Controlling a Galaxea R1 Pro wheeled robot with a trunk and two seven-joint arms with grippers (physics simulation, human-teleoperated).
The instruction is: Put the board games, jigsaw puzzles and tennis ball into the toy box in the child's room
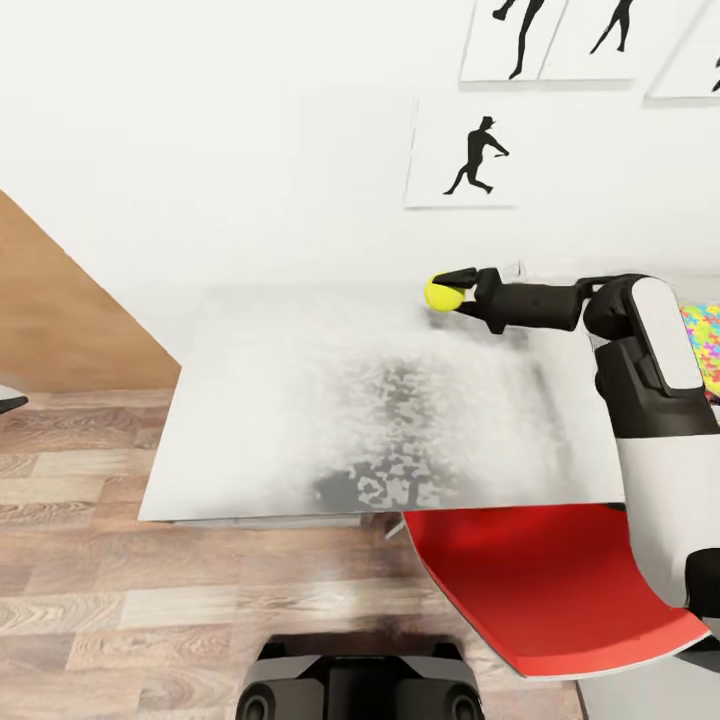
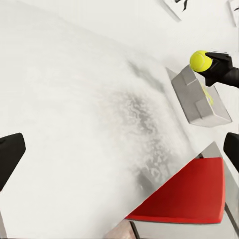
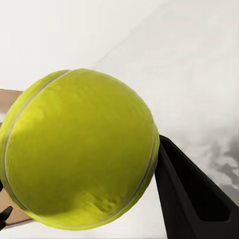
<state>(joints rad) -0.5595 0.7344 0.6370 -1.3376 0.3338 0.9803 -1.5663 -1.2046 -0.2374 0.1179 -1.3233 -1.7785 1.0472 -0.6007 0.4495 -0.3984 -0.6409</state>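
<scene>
My right gripper (image 1: 452, 291) is shut on the small yellow-green tennis ball (image 1: 441, 295) and holds it over the far part of the pale table (image 1: 300, 420), near the wall. In the left wrist view the ball (image 2: 199, 60) hangs in the right gripper (image 2: 208, 60) close to the far end of the grey toy box (image 2: 196, 102), which stands on the table. Up close, the ball (image 3: 79, 154) rests against a black finger (image 3: 194, 199). My left gripper (image 2: 119, 152) is open off to the left of the table with nothing in it. A bright jigsaw puzzle (image 1: 705, 345) lies at the table's right edge.
A red chair seat (image 1: 540, 580) sticks out from under the table's near right edge. Silhouette posters (image 1: 465, 152) hang on the white wall behind. Wood-plank floor (image 1: 100, 600) lies to the left and in front, with my base (image 1: 360, 685) on it.
</scene>
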